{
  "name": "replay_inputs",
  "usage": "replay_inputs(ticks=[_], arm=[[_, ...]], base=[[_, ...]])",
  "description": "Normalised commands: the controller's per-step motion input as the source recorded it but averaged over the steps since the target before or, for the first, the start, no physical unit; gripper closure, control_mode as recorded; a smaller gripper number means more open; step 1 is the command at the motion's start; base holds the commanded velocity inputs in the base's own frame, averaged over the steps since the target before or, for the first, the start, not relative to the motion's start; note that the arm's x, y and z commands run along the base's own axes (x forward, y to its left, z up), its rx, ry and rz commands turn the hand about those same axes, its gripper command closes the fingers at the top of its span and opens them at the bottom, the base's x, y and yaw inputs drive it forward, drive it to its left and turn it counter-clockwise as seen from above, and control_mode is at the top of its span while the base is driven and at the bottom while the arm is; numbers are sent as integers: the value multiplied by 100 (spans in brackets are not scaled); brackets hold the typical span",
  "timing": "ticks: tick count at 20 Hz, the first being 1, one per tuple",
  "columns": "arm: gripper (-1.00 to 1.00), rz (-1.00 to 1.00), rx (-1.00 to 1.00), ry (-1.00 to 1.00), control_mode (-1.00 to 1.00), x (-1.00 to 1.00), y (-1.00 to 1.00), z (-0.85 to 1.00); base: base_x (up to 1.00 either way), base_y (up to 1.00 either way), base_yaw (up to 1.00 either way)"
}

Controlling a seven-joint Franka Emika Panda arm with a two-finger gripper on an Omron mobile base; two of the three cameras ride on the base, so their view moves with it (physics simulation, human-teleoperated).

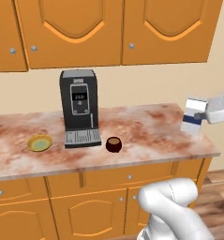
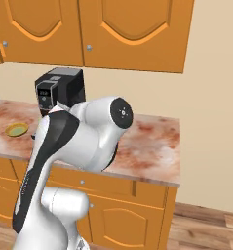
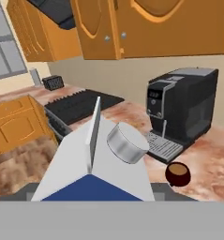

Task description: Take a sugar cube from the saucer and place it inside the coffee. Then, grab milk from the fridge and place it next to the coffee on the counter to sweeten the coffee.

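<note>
Milk carried in at the right end of the surface — the coffee lies well to its left.

Left base view: the end effector (image 1: 206,116) is clamped on the upright milk (image 1: 193,116) over the right edge of the surface (image 1: 146,126); the coffee (image 1: 113,144) sits near the front edge, just right of the coffee machine (image 1: 79,107), with the saucer (image 1: 40,143) further left. Right base view: the arm blocks the cup; the saucer (image 2: 16,129) shows at the left. Hand view: the milk's gabled top (image 3: 97,161) is in the foreground — the coffee (image 3: 177,173) is to the right of it.
</note>
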Motion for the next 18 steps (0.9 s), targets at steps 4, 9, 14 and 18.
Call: replay_inputs(ticks=[4,9,14,18], arm=[[100,26,-2,-2,-100,3,0,-22],[100,14,-2,-2,-100,25,0,-50],[100,16,0,0,-100,42,0,-57],[100,13,0,-3,-100,48,5,-47]], base=[[0,0,0],[0,0,0],[0,0,0],[0,0,0]])
